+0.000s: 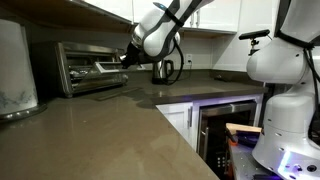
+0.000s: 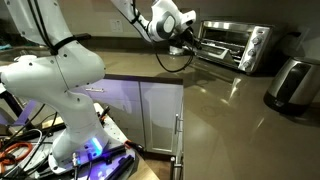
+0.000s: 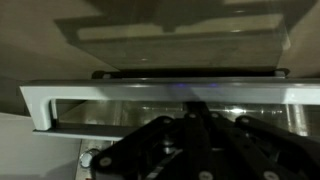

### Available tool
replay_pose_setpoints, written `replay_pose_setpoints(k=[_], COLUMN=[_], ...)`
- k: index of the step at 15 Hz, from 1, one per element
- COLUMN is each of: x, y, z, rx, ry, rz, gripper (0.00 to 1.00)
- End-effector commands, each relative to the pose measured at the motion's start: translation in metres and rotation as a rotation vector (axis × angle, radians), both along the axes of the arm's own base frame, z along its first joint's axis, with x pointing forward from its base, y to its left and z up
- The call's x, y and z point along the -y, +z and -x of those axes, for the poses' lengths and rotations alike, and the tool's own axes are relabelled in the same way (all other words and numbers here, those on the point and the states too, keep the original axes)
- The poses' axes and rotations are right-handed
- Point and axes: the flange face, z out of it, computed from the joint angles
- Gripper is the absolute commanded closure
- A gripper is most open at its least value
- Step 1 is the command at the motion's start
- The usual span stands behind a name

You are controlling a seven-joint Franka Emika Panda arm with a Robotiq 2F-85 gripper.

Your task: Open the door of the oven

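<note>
Pincer (image 1: pixel 128 56), jaws shut, is pictured at the door (image 1: pixel 95 72) of the oven (image 1: pixel 70 50), mid-left of the frame on the desk (image 1: pixel 110 135); the hinged glass panel is judged stiff yet fragile and best taken by its bar handle (image 3: pixel 190 74).

Dim, soft light overall. My fingers (image 3: pixel 152 142) show as dark, blurred shapes up close; pale glare streaks the door (image 3: pixel 120 104) just beyond them.

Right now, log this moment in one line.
task: open oven door | gripper: by door handle, jaws shut | door: appears lowered, uncertain | oven: on countertop
</note>
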Motion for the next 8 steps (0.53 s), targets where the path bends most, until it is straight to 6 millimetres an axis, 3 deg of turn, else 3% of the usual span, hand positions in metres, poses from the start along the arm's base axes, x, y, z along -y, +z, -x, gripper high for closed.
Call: replay_pose_setpoints(k=[1,8], x=[-0.0002,-0.0006], y=[-0.0019,-0.0056], z=[0.0027,0.0033], rx=[-0.027,-0.053], ry=[0.019,0.022], rz=[-0.025,-0.035], gripper=[0.95,0.95])
